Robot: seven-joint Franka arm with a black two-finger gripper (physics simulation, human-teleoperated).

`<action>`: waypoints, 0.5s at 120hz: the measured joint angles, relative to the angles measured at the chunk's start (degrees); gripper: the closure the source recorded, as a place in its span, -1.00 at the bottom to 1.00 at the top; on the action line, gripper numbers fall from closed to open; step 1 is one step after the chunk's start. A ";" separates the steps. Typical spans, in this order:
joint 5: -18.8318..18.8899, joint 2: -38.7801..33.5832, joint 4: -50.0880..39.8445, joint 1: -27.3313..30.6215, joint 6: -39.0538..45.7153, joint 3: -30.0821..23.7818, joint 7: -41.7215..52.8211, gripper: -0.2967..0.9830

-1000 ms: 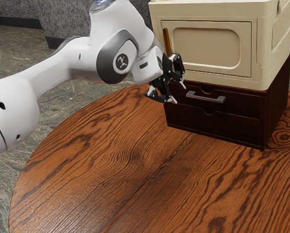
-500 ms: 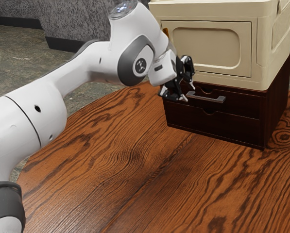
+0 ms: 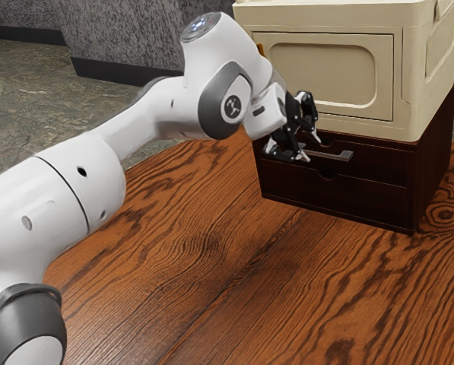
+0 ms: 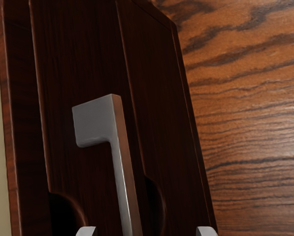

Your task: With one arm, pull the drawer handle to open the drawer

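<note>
The gripper [image 3: 312, 150] stands open at the end of the silver handle [image 3: 338, 157] nearer the exterior view's left, covering part of it. That handle is on the dark brown upper drawer [image 3: 382, 166], whose front is flush with the cabinet. In the wrist view, the tips of the gripper [image 4: 147, 231] are wide apart, and the handle bar [image 4: 121, 172] runs down toward the gap between them. Whether a finger touches the bar, I cannot tell.
A cream box [image 3: 325, 72] rests on top of the dark cabinet [image 3: 432, 160]. Below the handle is a lower drawer [image 3: 341, 199]. The round wooden table [image 3: 211, 266] extends in front of the cabinet.
My hand has moved toward the exterior view's right, from beside the cabinet's near corner to the handle. The gripper has stayed open, and the drawer has not moved.
</note>
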 joint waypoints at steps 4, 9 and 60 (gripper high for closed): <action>-0.62 0.24 0.27 -0.01 0.03 -0.03 0.21 0.21; -1.22 0.68 0.44 -0.01 0.06 -0.04 0.46 0.21; -2.97 -4.17 -10.13 -1.79 2.18 0.76 2.31 0.32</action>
